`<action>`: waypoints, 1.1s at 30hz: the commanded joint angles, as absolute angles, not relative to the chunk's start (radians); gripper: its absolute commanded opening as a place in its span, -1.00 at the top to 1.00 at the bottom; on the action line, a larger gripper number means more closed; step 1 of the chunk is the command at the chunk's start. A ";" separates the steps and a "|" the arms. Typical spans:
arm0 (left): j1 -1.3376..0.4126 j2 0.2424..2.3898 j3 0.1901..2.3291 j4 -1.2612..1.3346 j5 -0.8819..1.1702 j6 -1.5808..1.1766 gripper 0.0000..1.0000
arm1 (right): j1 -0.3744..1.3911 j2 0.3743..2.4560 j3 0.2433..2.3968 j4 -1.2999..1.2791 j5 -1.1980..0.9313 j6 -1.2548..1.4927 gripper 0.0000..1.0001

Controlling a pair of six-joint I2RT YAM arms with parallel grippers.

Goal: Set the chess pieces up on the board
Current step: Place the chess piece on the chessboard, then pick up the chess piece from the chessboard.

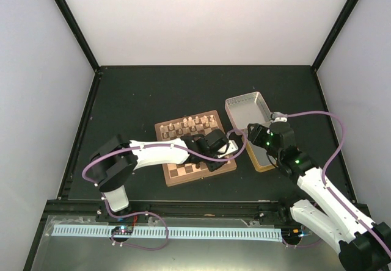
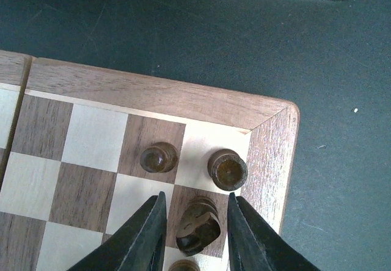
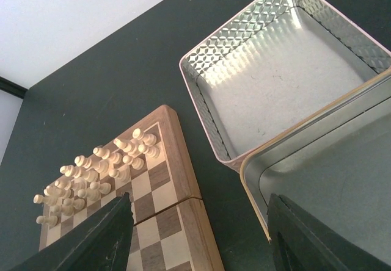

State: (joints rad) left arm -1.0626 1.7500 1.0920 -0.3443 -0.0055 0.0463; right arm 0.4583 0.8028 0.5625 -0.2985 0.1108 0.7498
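Left wrist view, Sam: where's the left gripper [image 2: 196,198]?

Sam: Low over the small chequered wooden chessboard [image 2: 159,94], at one corner. Its black fingers [image 2: 143,240] straddle a dark brown knight [image 2: 198,227] standing on a dark square. Jaws are parted, with a thin gap either side (contact looks nil, though the steep angle makes that hard to call).

Kim: Neighbours?

Sam: A dark brown round-topped pawn [image 2: 159,158] on a dark square and a dark brown rook-like piece [image 2: 227,169] on the pale corner square. Both sit just beyond the fingertips.

Kim: Right side?

Sam: Right gripper [image 3: 200,222] is spread wide with nothing between the fingers. It hangs above the board's edge and the gold-rimmed metal tin half [image 3: 342,179]. The embossed silver square tin [image 3: 287,82] lies just beside that. The pale cream chessmen [image 3: 98,173] stand packed in two rows at the board's far edge.

Kim: Layout?

Sam: Top view has the board mid-way across the dark table top [image 1: 134,100], tins just to its right.
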 commanded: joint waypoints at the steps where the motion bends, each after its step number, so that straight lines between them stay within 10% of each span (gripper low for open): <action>1: -1.065 1.705 1.111 -0.352 -0.035 0.032 0.38 | 0.452 0.789 0.567 -0.284 0.092 0.742 -0.22; 10: -1.031 1.539 1.091 -0.347 -0.049 -0.074 -0.12 | 0.452 0.826 0.604 -0.304 0.010 0.713 -0.22; 33: -0.734 0.567 0.688 -0.465 -0.266 -0.394 -0.52 | 0.754 1.543 1.110 -0.530 -0.016 0.472 -0.16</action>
